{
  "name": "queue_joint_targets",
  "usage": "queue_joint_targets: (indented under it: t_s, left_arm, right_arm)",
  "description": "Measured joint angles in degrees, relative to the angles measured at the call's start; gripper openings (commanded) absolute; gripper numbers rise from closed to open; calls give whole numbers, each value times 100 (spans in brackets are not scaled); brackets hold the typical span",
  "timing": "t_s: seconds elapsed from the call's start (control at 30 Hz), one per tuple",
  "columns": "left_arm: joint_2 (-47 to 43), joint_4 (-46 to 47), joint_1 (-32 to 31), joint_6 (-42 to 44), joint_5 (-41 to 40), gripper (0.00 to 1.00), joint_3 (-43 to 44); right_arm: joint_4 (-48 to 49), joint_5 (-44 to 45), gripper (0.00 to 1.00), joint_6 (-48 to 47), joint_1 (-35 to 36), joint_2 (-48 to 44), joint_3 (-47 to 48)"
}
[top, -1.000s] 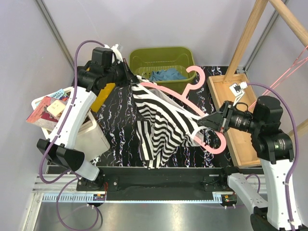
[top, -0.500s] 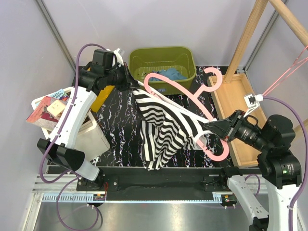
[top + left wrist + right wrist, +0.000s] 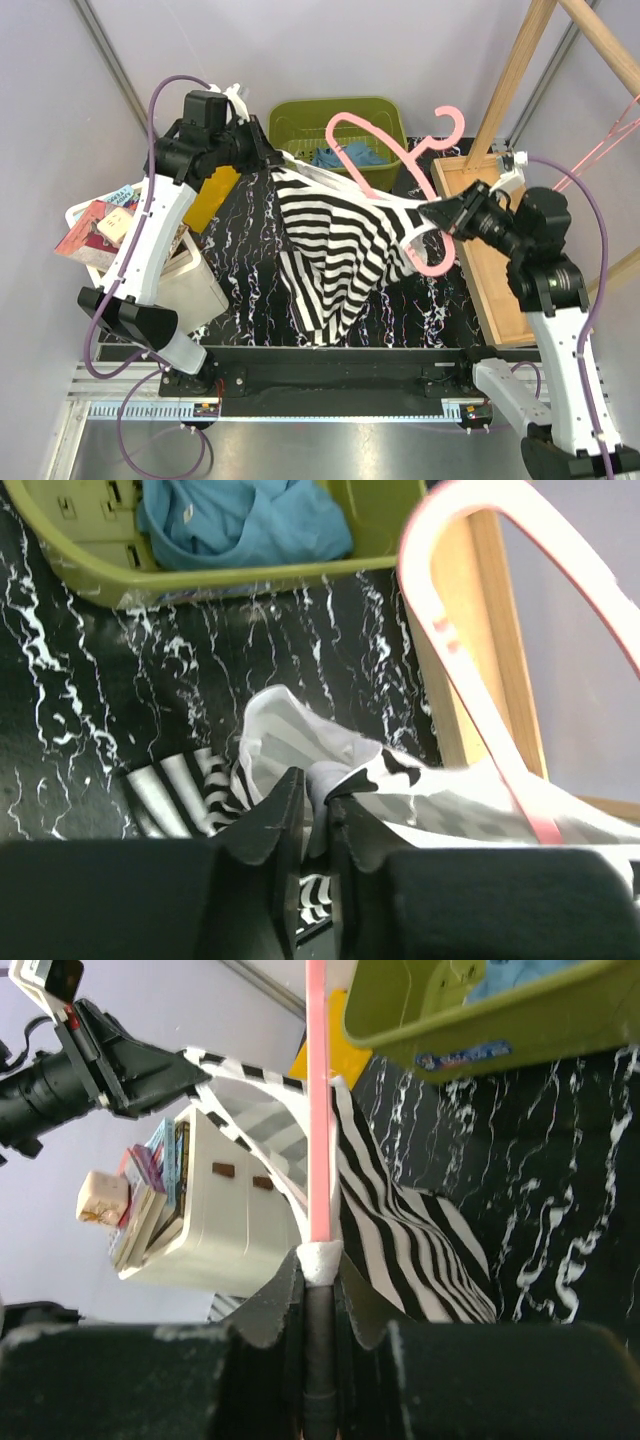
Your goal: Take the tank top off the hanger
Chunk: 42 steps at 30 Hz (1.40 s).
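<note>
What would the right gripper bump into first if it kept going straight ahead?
Probably the striped tank top, stretched just beyond the pink hanger that the right gripper pinches; depth is hard to judge.

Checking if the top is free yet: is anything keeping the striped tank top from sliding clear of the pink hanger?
Yes. The left gripper pinches a strap and the pink hanger has its far shoulder bare over the green basket, but the shoulder by the right gripper still appears to sit inside the fabric of the tank top.

Top view: high over near edge, looking down across whole worktop (image 3: pixel 248 245). Wrist views: close, low; both catch green bin (image 3: pixel 200 575), hanger (image 3: pixel 317 1110).
</note>
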Motion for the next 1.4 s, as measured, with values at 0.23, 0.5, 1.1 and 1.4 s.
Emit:
queue_joint_targets:
  t_s: [0.23,0.5,1.1,1.4]
  left_arm:
    - [81,-17,-92,153,-234,88,153]
    - [-413,-59,-608,315,-837,95,538]
    - [-487,2712,-1880,-1460,168,85,-608]
    - [-44,3169,-2164,-2083,76,71,-610]
  right_arm:
    - [251,26,0,-625,0,942,955]
    - [470,-96,0,-960,4,1534,1163]
    - [680,-492,0,-1182,348,1554,868]
    - [680,-498,0,-1145,428,1049,529]
